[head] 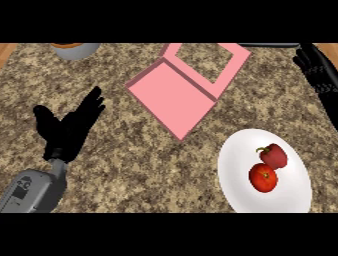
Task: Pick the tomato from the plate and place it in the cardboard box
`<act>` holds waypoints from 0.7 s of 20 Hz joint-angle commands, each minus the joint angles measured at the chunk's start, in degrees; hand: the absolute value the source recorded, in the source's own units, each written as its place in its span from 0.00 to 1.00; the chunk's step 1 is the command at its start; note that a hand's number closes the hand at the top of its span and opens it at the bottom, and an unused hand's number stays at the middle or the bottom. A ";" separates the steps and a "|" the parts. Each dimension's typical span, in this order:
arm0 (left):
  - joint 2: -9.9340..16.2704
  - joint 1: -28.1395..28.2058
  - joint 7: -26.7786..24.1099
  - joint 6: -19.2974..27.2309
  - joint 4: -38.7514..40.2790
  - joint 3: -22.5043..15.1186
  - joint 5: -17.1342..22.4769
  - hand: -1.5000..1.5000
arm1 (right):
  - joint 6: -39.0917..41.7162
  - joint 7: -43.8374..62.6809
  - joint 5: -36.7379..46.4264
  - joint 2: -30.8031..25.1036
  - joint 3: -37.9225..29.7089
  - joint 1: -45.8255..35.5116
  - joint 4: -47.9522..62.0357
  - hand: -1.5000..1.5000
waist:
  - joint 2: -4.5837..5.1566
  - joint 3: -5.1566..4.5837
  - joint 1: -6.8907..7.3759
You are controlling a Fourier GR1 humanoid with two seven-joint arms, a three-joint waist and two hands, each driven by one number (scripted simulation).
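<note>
While the tomato (263,177) lies on the white plate (240,150) beside a red pepper (274,155), the right robot hand (318,66), released and empty, is nearer; the tomato sits below and left of it. The left robot hand (67,125) rests open, well apart.

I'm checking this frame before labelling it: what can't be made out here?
- Bowl, head view: cut by the top edge; contents unclear.
- Right hand: forearm runs off the right edge.
- Dark object beyond the pink box: only a sliver shows at the top edge.
- Red items on the plate: the round tomato hides part of the stemmed one.
</note>
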 commanded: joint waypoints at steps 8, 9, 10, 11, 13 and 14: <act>9.25 -0.75 -14.44 -4.68 -5.92 -0.81 -11.97 0.50 | 19.50 -5.42 -6.93 -17.54 -13.93 3.45 5.09 0.00 | 1.31 1.33 -1.67; 10.37 -2.36 -14.11 -6.18 -5.27 0.30 -11.53 0.50 | 22.56 -10.54 -7.76 -16.58 -15.02 6.40 7.58 0.00 | 1.35 1.37 -1.79; 9.43 -0.71 -15.99 -5.95 -4.66 -0.34 -12.59 0.50 | 25.36 -15.16 -6.93 -16.50 -15.76 5.99 11.53 0.00 | 1.43 1.36 -1.07; 8.63 -2.27 -16.14 -5.73 -3.50 -0.83 -13.68 0.50 | 25.36 -21.09 -2.58 -14.42 -14.28 5.27 14.93 0.00 | 1.61 1.39 -0.67; 8.69 -1.61 -14.93 -6.15 -5.32 -0.10 -12.78 0.50 | 26.72 -29.68 2.19 -16.14 -15.45 6.71 15.52 0.00 | 1.41 1.39 -0.73; 7.99 -0.07 -16.32 -5.00 -6.65 -1.16 -14.16 0.50 | 26.54 -32.39 5.18 -16.75 -14.38 5.81 15.46 0.00 | 1.41 1.40 -0.26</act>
